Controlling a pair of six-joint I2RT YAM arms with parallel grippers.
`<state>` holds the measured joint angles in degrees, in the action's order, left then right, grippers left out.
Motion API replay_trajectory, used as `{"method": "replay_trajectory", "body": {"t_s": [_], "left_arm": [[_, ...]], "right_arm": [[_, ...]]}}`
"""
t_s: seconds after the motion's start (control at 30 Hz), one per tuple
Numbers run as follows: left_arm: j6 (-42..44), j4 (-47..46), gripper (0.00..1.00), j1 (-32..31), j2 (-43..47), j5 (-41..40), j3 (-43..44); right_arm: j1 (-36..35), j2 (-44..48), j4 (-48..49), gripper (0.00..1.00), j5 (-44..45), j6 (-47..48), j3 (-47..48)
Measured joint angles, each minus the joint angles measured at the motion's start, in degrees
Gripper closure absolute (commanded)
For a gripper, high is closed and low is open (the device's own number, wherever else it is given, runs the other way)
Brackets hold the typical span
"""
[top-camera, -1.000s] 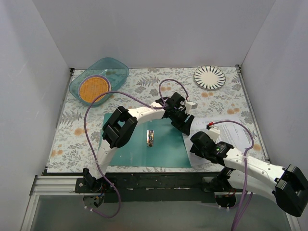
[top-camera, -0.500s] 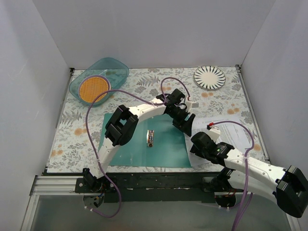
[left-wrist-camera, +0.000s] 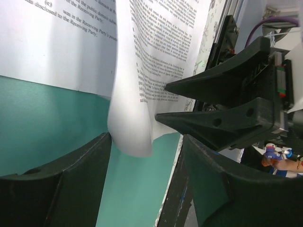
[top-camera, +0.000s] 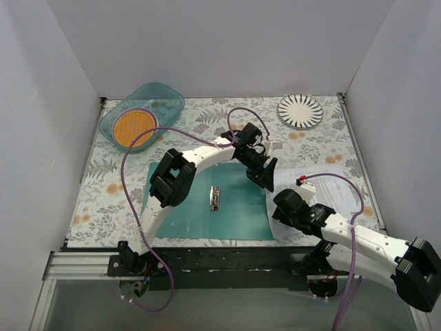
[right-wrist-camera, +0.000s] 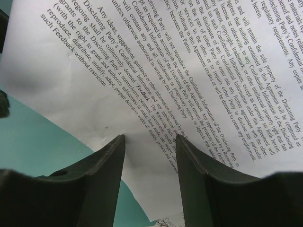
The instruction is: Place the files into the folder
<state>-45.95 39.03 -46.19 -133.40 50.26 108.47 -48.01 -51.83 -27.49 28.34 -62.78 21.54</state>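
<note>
The teal folder (top-camera: 200,207) lies open and flat, its metal clip (top-camera: 216,198) at the middle. The files (top-camera: 332,185), white sheets with black text, lie to its right and overlap its right edge. My left gripper (top-camera: 266,176) is open at that edge. In the left wrist view (left-wrist-camera: 144,142) a curled-up corner of the files (left-wrist-camera: 135,118) stands between its fingers, over the folder (left-wrist-camera: 52,118). My right gripper (top-camera: 281,204) is open with both fingertips down on the files (right-wrist-camera: 189,71), near their corner over the folder (right-wrist-camera: 28,142). Its fingers (left-wrist-camera: 213,101) show close by in the left wrist view.
A translucent teal bowl (top-camera: 141,114) holding an orange disc sits at the back left. A striped plate (top-camera: 300,110) sits at the back right. White walls close in the floral table on three sides.
My left gripper has risen a little, over the folder's right edge by the files. The right arm has barely moved.
</note>
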Motion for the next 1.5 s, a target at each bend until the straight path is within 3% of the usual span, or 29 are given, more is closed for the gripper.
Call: {"method": "replay_trajectory", "body": {"t_s": [0.4, 0.77, 1.1, 1.2, 1.27, 1.5], "left_arm": [[-4.3, -0.9, 0.42, 2.1, 0.0, 5.8, 1.7], [-5.2, -1.9, 0.47, 1.0, 0.0, 7.7, -2.4], [-4.4, -2.4, 0.68, -0.1, -0.1, -0.9, -2.0], [-4.4, -3.4, 0.82, -0.6, -0.4, -3.6, -1.1], [-4.5, -3.8, 0.98, -0.7, -0.5, -5.0, -0.7], [-4.4, -4.5, 1.00, -0.9, -0.4, -7.6, -0.6]], "right_arm": [[0.0, 0.9, 0.1, 0.45, 0.0, 0.0, -0.6], [0.0, 3.0, 0.6, 0.46, 0.1, -0.4, -1.7], [0.0, 4.2, 0.7, 0.46, 0.2, -0.6, -2.3], [0.0, 5.0, 0.7, 0.44, 0.1, -0.7, -2.7], [0.0, 5.8, 0.3, 0.40, -0.4, -0.6, -2.8], [0.0, 10.9, -2.6, 0.24, -1.0, 2.7, -2.8]]}}
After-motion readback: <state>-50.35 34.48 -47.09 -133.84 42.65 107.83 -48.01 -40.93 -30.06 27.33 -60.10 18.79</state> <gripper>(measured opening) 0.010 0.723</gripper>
